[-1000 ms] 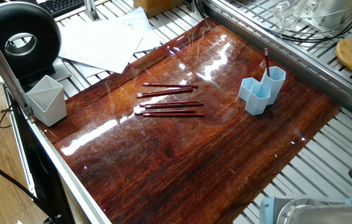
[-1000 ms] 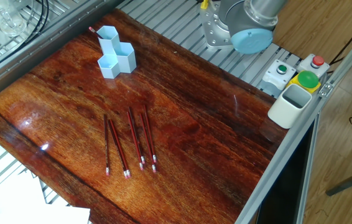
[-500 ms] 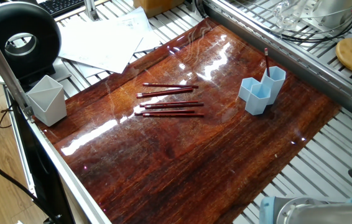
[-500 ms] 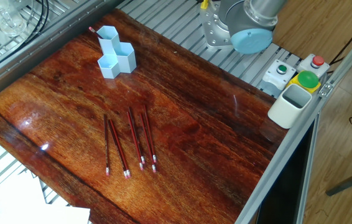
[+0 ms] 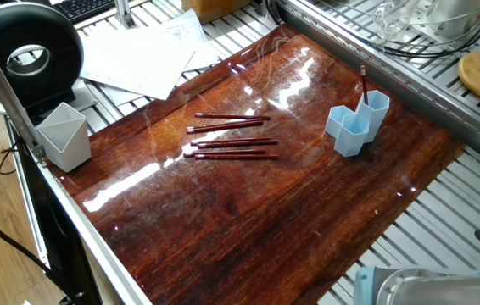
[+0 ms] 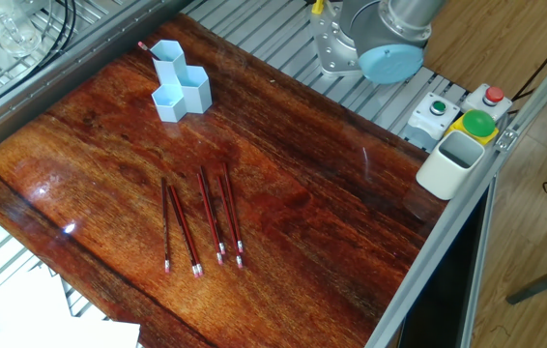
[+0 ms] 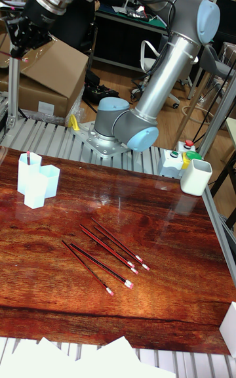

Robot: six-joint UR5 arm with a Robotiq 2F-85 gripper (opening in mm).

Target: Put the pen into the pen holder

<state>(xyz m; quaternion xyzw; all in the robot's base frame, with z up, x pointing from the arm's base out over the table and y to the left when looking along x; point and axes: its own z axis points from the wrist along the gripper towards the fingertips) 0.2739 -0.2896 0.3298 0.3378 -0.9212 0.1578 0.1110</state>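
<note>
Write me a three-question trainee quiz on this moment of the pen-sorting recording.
1. How many pens lie flat on the table?
2. True or false: the pen holder already has one pen standing in it.
3. Where is the gripper? A) touching a pen B) raised high above the pen holder C) inside the grey-white cup

Key: 1. five; 2. true; 3. B

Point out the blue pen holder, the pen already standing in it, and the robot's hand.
pen holder (image 5: 349, 134): one fixed view, front wall of the lower tubes.
pen in the holder (image 5: 364, 83): one fixed view, shaft above the tallest tube.
hand (image 7: 18, 37): tall fixed view, dark fingertips, high above the holder.
</note>
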